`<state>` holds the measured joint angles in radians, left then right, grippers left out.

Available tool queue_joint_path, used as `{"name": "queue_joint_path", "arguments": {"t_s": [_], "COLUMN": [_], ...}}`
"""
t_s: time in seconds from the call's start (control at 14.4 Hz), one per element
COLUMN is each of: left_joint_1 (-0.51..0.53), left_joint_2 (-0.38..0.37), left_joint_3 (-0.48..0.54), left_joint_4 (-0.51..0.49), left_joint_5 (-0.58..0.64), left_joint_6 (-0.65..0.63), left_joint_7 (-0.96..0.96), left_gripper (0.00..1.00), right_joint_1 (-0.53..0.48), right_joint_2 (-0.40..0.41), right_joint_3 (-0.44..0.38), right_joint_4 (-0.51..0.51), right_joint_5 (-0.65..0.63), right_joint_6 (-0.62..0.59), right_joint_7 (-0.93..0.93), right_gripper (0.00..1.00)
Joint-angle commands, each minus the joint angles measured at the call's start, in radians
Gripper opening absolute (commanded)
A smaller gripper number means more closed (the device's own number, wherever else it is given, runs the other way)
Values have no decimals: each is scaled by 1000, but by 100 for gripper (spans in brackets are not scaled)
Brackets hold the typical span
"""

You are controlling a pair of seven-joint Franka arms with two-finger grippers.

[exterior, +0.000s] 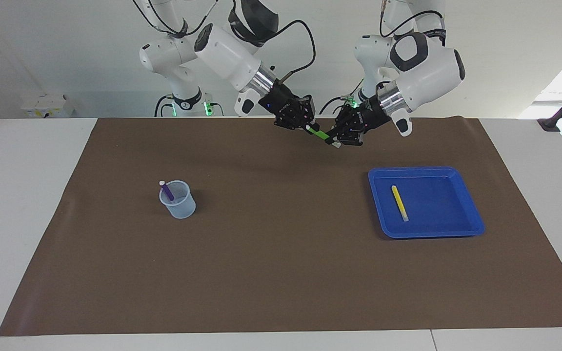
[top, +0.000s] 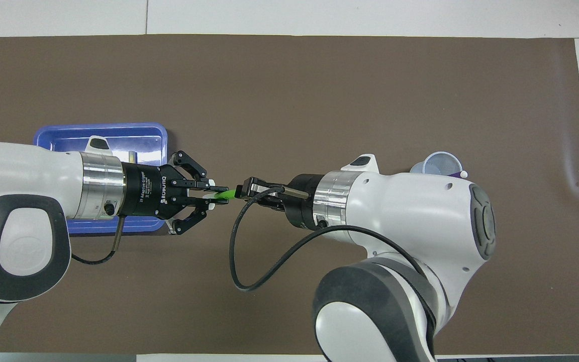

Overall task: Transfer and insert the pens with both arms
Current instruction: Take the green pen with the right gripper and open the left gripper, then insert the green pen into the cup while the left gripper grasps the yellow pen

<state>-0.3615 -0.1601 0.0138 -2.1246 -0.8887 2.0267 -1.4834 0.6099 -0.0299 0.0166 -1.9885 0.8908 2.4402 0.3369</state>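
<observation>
Left gripper [exterior: 332, 140] and right gripper [exterior: 305, 127] meet tip-to-tip, jaws closed.

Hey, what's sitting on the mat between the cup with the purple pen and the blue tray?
Nothing: in the facing view the brown mat is bare from the cup to the blue tray.

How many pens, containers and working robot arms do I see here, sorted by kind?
Pens: 3, namely green pen, yellow pen, purple pen
Containers: 2, namely translucent plastic cup, blue plastic tray
Large white arms: 2
Total: 7
</observation>
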Motion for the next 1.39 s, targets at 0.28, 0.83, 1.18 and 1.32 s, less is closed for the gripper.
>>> {"name": "queue_joint_path", "arguments": {"t_s": [0.28, 0.83, 1.18, 1.32], "left_joint_1": [-5, 36, 36, 32], "left_joint_2": [-32, -24, 7, 28], "left_joint_3": [14, 15, 14, 14], "left_joint_4": [-20, -25, -23, -21], "left_joint_5": [-13, 181, 431, 563], "left_joint_6": [15, -26, -42, -46], "left_joint_7": [25, 348, 736, 848], "left_gripper": [100, 100, 100, 100], "right_joint_1": [-76, -381, -482, -498], "right_joint_2": [-4, 25, 25, 22], "right_joint_3": [3, 3, 3, 3], "right_joint_4": [10, 191, 162, 113], "right_joint_5": [-97, -527, -760, -762], "right_joint_6": [-64, -526, -497, -451], "right_joint_7": [-18, -594, -997, -1021], "right_gripper": [0, 0, 0, 0]}}
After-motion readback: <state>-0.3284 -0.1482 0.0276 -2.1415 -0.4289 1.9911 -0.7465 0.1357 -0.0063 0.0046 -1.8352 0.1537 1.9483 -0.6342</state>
